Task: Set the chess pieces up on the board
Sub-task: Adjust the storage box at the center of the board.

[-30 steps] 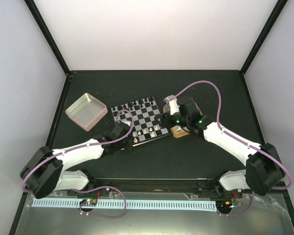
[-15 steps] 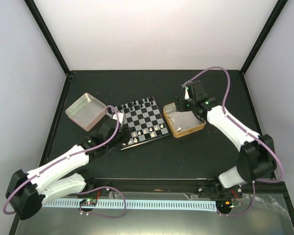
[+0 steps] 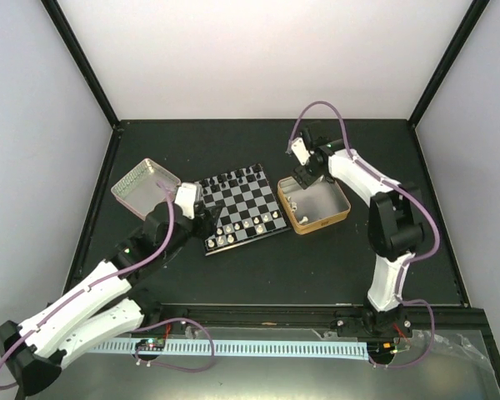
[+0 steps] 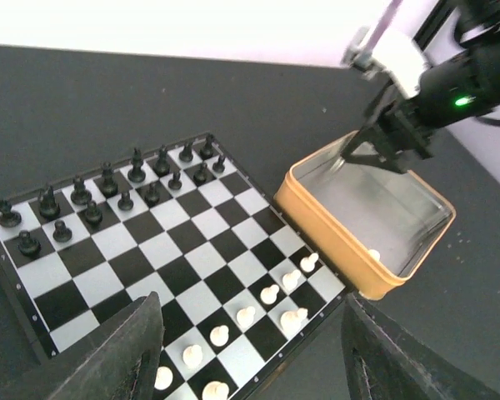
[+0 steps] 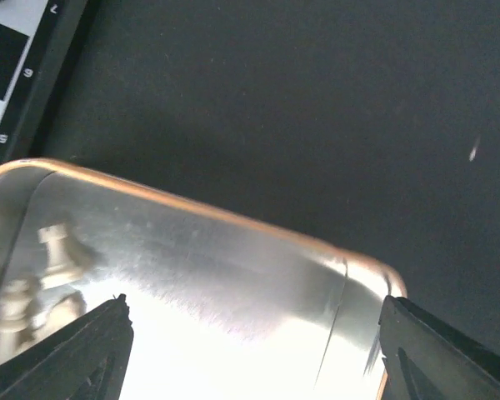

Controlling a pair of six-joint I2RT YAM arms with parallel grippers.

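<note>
One surface (image 3: 258,267): dark and flat; it carries the board and two tins.
Left arm (image 3: 108,279): white, stretched from the near left corner up to the board's left edge.
Right arm (image 3: 362,177): white, folded back on itself to the right of the board, its wrist beyond the board's far right corner.
Board (image 3: 242,204): small and checkered with a thin dark border, lying turned a little askew at the middle of the surface; the left wrist view looks down on it (image 4: 175,250).
Gold tin (image 3: 317,227): square and open, just beside the board's right edge; its inside is shiny (image 5: 192,267).
Pink tin (image 3: 125,193): pale and square, left of the board, apart from it.
Left pincer (image 3: 189,200): hangs over the board's left edge; fingers spread wide with nothing between them (image 4: 250,304).
Right pincer (image 3: 304,177): over the gold tin's side farthest from the near board edge, dipping toward the inside (image 4: 367,154); fingers spread wide, holding nothing.
Black pieces (image 4: 108,187): two rows along the board's far edge.
White pieces (image 4: 258,304): a partial, uneven line on the two rows at the board's near edge.
Loose white pieces (image 5: 54,246): a few lie in the gold tin, right of the board.
</note>
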